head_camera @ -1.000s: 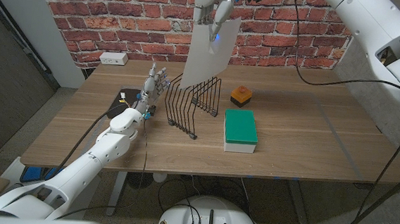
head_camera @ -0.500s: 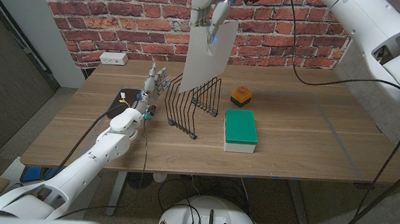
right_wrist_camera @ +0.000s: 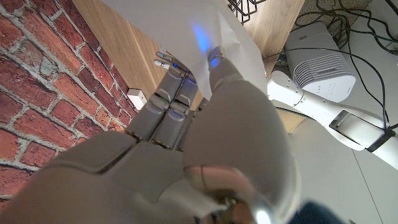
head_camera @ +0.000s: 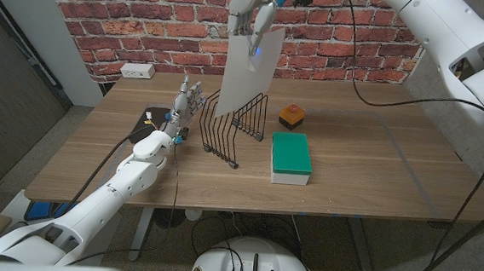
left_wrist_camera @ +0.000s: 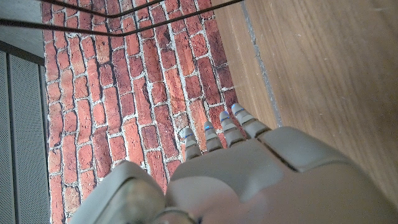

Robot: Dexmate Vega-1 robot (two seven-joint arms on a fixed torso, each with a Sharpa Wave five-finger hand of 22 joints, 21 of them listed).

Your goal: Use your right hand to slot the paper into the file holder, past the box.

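Note:
My right hand (head_camera: 257, 10) is raised high over the table's back middle and pinches the top edge of a white sheet of paper (head_camera: 248, 74). The sheet hangs down with its lower edge just above the black wire file holder (head_camera: 233, 129). In the right wrist view the right hand (right_wrist_camera: 186, 118) grips the paper (right_wrist_camera: 186, 18) between thumb and fingers. A green box (head_camera: 291, 155) on a white base lies to the right of the holder. My left hand (head_camera: 186, 104) stands upright with fingers apart just left of the holder, holding nothing; its fingertips (left_wrist_camera: 217, 134) show in the left wrist view.
A small orange and black object (head_camera: 291, 115) sits behind the green box. A white power strip (head_camera: 137, 71) lies at the table's back left, and a dark item (head_camera: 153, 115) sits to the left of my left hand. A brick wall (head_camera: 148, 18) stands behind the table.
My right hand has shifted slightly left and down with the paper, bringing the sheet's lower edge closer to the file holder. The left hand has not moved.

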